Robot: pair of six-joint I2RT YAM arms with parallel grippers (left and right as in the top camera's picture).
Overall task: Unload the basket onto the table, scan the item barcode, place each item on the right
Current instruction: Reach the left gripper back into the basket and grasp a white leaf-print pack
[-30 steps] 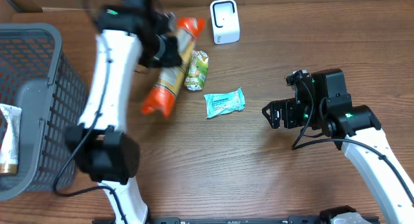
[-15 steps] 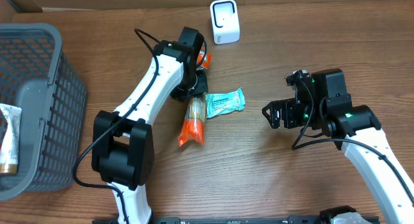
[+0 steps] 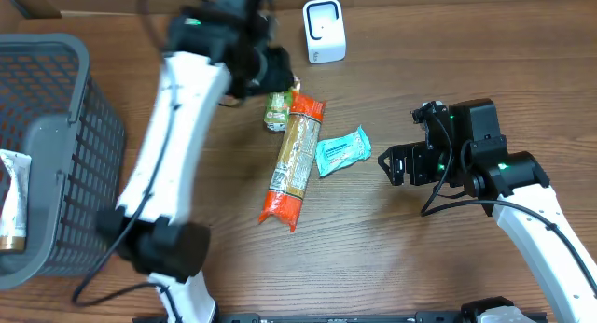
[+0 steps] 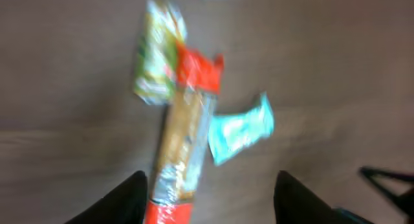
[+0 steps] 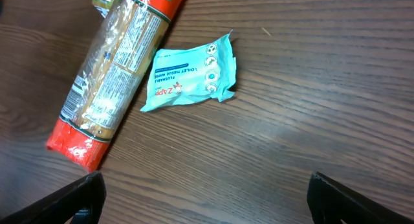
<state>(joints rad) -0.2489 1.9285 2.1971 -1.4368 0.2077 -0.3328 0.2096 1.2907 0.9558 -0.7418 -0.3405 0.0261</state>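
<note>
Found left tool (image 3: pixel 268 67) lifted clear of the long packet (image 3: pixel 293 160), after clamping it in the air a second ago. Now blurred, up near the scanner (image 3: pixel 324 31). From the left wrist, saw its fingers (image 4: pixel 131 199) parted partway with nothing between them, hanging above the packet without touching. Noted the packet's upper red end further right than half a second ago. Noted the teal packet (image 3: pixel 341 150) nudged right as well.

Found right tool (image 3: pixel 395 164) as before: spread wide, empty, hovering over the desk (image 3: pixel 420 267) just right of the teal packet.

Located long packet flat on the desk, slanted, one red end up beside the green packet (image 3: pixel 277 110), the other down toward the near edge. Read small print on its upward face in the right wrist view. Saw teal packet touching its right flank near mid-length, and green packet tucked against its upper left end.

Placed white scanner upright at the far edge, apart from the packet's upper end. Placed grey basket (image 3: pixel 65 155) at far left, well apart, with a white item (image 3: pixel 11 206) inside, partly cut off.
</note>
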